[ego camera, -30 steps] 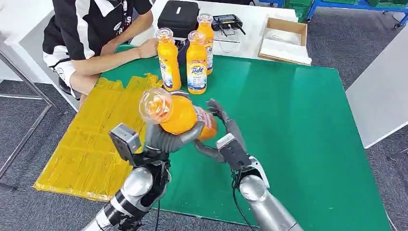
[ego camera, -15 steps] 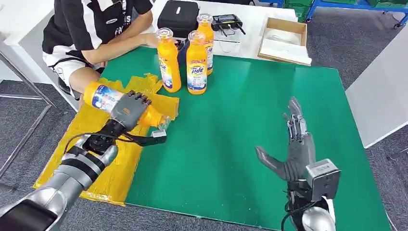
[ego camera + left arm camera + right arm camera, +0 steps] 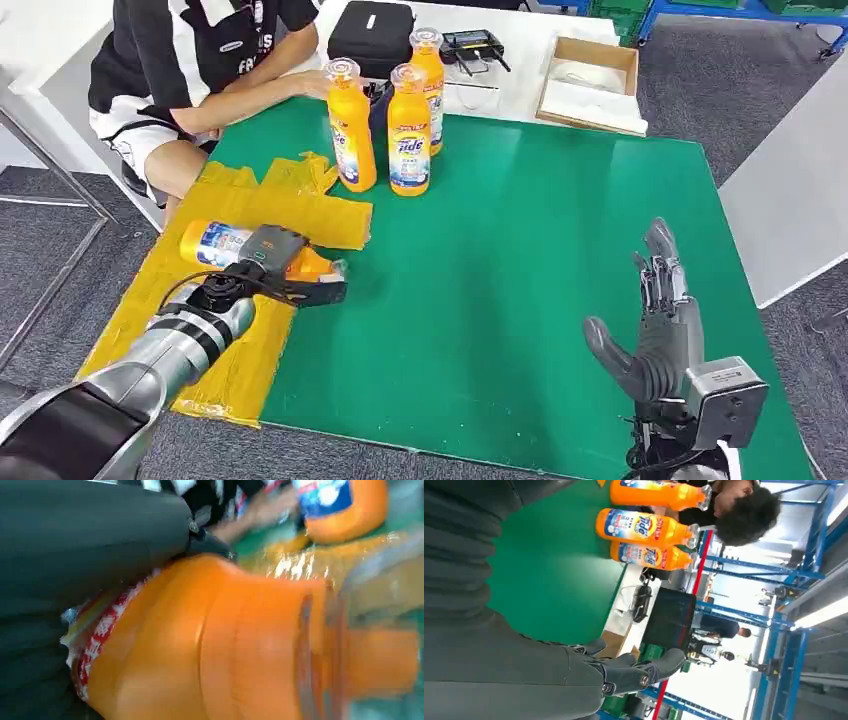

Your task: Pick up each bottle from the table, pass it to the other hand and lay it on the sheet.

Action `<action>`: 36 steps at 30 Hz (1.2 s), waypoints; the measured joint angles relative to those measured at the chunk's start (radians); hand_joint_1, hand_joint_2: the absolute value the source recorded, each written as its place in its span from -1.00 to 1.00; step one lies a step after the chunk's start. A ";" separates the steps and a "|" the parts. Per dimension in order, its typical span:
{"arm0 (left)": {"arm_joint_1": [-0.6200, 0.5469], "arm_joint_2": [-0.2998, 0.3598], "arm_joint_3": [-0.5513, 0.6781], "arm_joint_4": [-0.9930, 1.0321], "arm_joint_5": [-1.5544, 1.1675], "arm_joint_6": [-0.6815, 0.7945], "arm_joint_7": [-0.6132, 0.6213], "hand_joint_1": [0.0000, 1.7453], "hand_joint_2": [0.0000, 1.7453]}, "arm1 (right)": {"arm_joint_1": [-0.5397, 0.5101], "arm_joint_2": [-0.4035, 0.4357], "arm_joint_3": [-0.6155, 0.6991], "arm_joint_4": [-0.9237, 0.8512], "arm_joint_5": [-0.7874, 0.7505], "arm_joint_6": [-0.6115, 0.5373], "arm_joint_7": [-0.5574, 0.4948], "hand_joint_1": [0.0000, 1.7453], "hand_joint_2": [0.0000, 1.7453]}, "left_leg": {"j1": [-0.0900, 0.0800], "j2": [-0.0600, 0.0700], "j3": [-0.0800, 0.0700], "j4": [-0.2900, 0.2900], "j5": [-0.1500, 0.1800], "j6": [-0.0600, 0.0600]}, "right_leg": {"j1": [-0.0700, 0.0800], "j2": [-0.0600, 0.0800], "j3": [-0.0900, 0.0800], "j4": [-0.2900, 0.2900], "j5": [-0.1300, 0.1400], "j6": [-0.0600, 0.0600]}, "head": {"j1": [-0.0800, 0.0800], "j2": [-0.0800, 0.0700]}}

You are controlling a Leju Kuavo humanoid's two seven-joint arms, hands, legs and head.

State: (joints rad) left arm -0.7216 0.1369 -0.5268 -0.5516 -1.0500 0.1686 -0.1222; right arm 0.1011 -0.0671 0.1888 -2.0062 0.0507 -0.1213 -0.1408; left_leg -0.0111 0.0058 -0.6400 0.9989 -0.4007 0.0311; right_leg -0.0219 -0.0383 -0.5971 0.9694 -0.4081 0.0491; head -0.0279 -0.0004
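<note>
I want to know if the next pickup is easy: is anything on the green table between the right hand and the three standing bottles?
Nothing visible: bare green table lies between the open right hand and the standing bottles.

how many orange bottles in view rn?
4. Three upright on the green table: front-left, front-right, one behind. One lying bottle on the yellow sheet, under the left hand.

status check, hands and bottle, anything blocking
Left hand grips bottle, lying on yellow sheet. Right hand open above green table. Three bottles standing, nothing blocking.
</note>
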 measured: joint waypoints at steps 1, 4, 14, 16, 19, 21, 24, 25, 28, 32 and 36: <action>0.000 -0.007 0.023 0.011 0.036 -0.002 -0.022 1.00 1.00 | 0.003 0.000 -0.002 0.000 0.000 0.000 0.000 -1.00 1.00 | 0.000 0.000 0.000 0.000 0.000 0.000 | 0.000 0.000 0.000 0.000 0.000 0.000 | -0.001 0.000; 0.000 -0.023 0.054 0.033 0.060 -0.008 -0.038 1.00 1.00 | 0.009 0.000 -0.006 -0.001 0.001 0.000 0.002 -1.00 1.00 | 0.000 0.000 0.001 0.000 0.000 0.000 | 0.000 0.000 0.001 0.000 0.000 0.000 | 0.000 0.000; -0.002 -0.040 0.093 0.060 0.066 -0.010 -0.042 1.00 1.00 | 0.015 0.000 -0.013 -0.001 0.001 0.000 0.002 -1.00 1.00 | 0.000 0.000 0.003 0.000 0.000 0.000 | 0.000 0.000 0.003 0.000 0.000 0.000 | 0.000 0.000; -0.003 -0.040 0.095 0.061 0.066 -0.010 -0.042 1.00 1.00 | 0.015 0.000 -0.013 -0.001 0.001 0.000 0.002 -1.00 1.00 | 0.000 0.000 0.004 0.000 0.000 0.000 | 0.000 0.000 0.003 0.000 0.000 0.000 | 0.000 0.000; -0.003 -0.041 0.096 0.063 0.066 -0.010 -0.042 1.00 1.00 | 0.015 0.000 -0.013 -0.001 0.001 0.000 0.002 -1.00 1.00 | 0.000 0.000 0.004 0.000 0.000 0.000 | 0.000 0.000 0.003 0.000 0.000 0.000 | 0.000 0.000; -0.003 -0.042 0.097 0.064 0.066 -0.010 -0.042 1.00 1.00 | 0.016 -0.001 -0.014 -0.001 0.001 0.000 0.002 -1.00 1.00 | 0.000 0.000 0.004 0.000 0.000 0.000 | 0.000 0.000 0.004 0.000 0.000 0.000 | 0.000 0.000; -0.005 -0.043 0.098 0.067 0.066 -0.010 -0.042 1.00 1.00 | 0.016 -0.001 -0.014 -0.001 0.001 0.000 0.003 -1.00 1.00 | 0.000 0.000 0.004 0.000 0.000 0.000 | 0.000 0.000 0.004 0.000 0.000 0.000 | 0.000 0.000; -0.005 -0.044 0.099 0.068 0.066 -0.010 -0.042 1.00 1.00 | 0.016 -0.001 -0.014 -0.001 0.001 0.000 0.005 -1.00 1.00 | 0.000 0.000 0.004 0.000 0.000 0.000 | 0.000 0.000 0.004 0.000 0.000 0.000 | 0.000 0.000; -0.006 -0.045 0.100 0.069 0.066 -0.010 -0.042 1.00 1.00 | 0.016 -0.001 -0.014 -0.001 0.001 0.000 0.006 -1.00 1.00 | 0.000 0.000 0.004 0.000 0.000 0.000 | 0.000 0.000 0.004 0.000 0.000 0.000 | 0.000 0.000; -0.006 -0.045 0.100 0.069 0.066 -0.010 -0.042 1.00 1.00 | 0.016 -0.001 -0.014 -0.001 0.001 0.000 0.006 -1.00 1.00 | 0.000 0.000 0.004 0.000 0.000 0.000 | 0.000 0.000 0.004 0.000 0.000 0.000 | 0.000 0.000; -0.006 -0.045 0.100 0.070 0.066 -0.010 -0.042 1.00 1.00 | 0.016 -0.002 -0.014 -0.001 0.001 0.000 0.006 -1.00 1.00 | 0.000 0.000 0.004 0.000 0.000 0.000 | 0.000 0.000 0.004 0.000 0.000 0.000 | 0.000 0.000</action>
State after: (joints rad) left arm -0.7276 0.0916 -0.4265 -0.4818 -0.9842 0.1587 -0.1644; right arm 0.1167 -0.0687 0.1751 -2.0069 0.0519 -0.1213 -0.1350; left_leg -0.0111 0.0061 -0.6357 0.9988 -0.4007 0.0311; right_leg -0.0219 -0.0382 -0.5931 0.9694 -0.4082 0.0490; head -0.0282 -0.0004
